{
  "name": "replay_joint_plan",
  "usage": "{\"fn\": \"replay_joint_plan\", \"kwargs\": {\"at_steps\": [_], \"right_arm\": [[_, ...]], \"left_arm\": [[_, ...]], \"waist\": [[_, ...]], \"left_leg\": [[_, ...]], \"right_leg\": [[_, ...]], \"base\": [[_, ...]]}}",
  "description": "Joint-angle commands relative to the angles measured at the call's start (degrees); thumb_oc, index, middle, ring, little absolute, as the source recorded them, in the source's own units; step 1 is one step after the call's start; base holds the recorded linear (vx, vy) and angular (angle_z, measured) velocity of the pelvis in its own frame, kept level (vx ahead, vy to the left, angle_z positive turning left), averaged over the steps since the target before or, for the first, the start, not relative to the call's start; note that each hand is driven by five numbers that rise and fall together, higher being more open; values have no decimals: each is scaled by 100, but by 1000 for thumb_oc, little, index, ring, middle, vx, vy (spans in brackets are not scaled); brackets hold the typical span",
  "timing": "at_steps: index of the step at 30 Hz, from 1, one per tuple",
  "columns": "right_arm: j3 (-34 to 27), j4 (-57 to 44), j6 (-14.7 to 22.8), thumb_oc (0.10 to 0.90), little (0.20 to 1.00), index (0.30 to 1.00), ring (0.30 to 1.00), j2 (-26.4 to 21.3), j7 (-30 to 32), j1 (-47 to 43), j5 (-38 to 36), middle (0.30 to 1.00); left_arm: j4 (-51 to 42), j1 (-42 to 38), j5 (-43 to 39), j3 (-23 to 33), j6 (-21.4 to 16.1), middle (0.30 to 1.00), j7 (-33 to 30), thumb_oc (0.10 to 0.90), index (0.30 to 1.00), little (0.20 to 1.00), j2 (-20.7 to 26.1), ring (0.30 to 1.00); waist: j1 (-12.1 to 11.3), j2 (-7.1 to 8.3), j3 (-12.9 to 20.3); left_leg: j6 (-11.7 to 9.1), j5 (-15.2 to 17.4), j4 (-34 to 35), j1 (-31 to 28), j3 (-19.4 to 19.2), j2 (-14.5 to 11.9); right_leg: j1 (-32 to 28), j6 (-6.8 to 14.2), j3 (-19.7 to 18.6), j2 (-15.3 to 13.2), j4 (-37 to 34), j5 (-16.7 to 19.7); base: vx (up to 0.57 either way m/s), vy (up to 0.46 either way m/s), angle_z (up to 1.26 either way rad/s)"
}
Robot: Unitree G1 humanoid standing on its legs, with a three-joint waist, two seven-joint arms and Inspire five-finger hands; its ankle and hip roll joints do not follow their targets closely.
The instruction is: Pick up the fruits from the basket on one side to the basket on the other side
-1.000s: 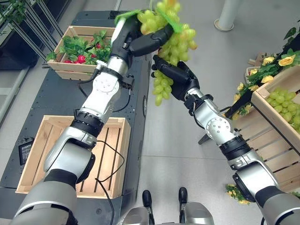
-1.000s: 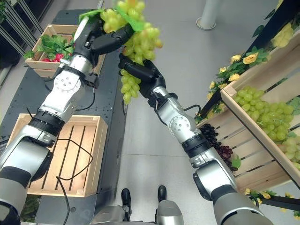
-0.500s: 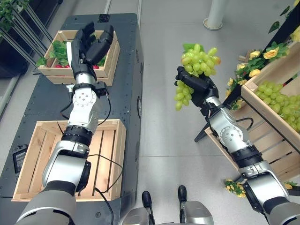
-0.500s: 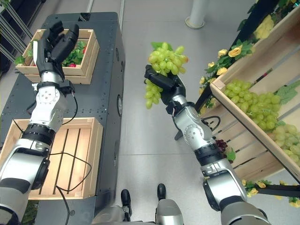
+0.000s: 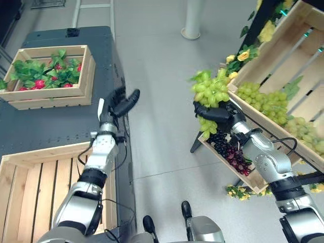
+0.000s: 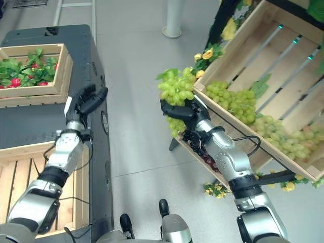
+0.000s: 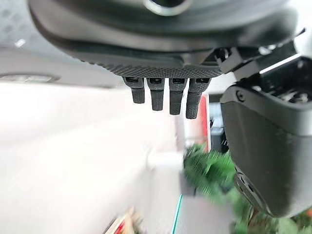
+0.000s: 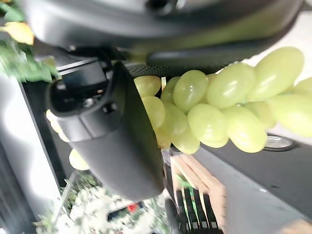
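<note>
Our right hand (image 5: 218,112) is curled round a bunch of green grapes (image 5: 210,91), fingers and thumb wrapped about it, part of the bunch heaped above the hand and part hanging below. We hold it in the air just beside the near corner of the tilted wooden crate (image 5: 283,45) on our right, where more green grapes (image 5: 268,101) lie along the lower edge. Below that, a second crate (image 5: 253,178) holds dark grapes (image 5: 228,151), and yellow flowers (image 5: 242,53) trim the stand. Our left hand (image 5: 117,106) is raised over the edge of the dark table (image 5: 55,124), fingers relaxed and holding nothing. On the table sit an empty slatted crate (image 5: 35,187) nearest us and a farther crate of leafy red fruit (image 5: 43,76).
</note>
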State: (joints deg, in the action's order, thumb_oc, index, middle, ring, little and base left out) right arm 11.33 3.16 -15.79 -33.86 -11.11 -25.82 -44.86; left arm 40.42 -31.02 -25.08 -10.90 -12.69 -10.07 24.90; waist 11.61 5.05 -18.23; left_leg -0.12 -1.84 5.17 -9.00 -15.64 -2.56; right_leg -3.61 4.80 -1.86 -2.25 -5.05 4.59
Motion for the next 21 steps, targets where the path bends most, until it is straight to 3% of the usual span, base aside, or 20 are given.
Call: {"fn": "replay_joint_plan", "kwargs": {"at_steps": [1, 11, 12, 21], "right_arm": [[-410, -420, 371, 400, 300, 300, 300, -327, -859, 81, -149, 300], [-923, -1310, -59, 400, 300, 300, 300, -969, -1904, 898, -253, 300], [-993, -1345, -17, 400, 300, 300, 300, -1069, -1997, 986, -336, 300], [-1392, -1082, 493, 400, 300, 300, 300, -1685, -1832, 751, -764, 300]], "left_arm": [[-28, 233, 48, -210, -857, 900, -23, 800, 900, 900, -144, 900], [202, 820, -163, -150, -862, 900, 44, 800, 900, 900, -499, 900], [311, 840, -185, -149, -843, 900, 65, 800, 900, 900, -486, 900], [632, 953, -249, -237, -744, 900, 138, 800, 900, 900, -431, 900]], "waist": [[80, -262, 1632], [454, -223, 1561], [541, -239, 1557], [723, -221, 1576]], "left_leg": [[-25, 569, -17, -11, -21, 60], [-8, 625, -17, -163, -489, 61], [5, 746, -17, -237, -485, 74], [3, 812, -44, -299, -705, 59]], "right_leg": [[57, 56, -105, -5, 5, -95], [119, 120, -484, 55, 5, 13], [85, 167, -502, 49, 5, -58], [126, 175, -744, 142, 6, -21]], "base": [[25, 77, -31], [32, 56, -23], [69, 75, -20], [14, 23, -18]]}}
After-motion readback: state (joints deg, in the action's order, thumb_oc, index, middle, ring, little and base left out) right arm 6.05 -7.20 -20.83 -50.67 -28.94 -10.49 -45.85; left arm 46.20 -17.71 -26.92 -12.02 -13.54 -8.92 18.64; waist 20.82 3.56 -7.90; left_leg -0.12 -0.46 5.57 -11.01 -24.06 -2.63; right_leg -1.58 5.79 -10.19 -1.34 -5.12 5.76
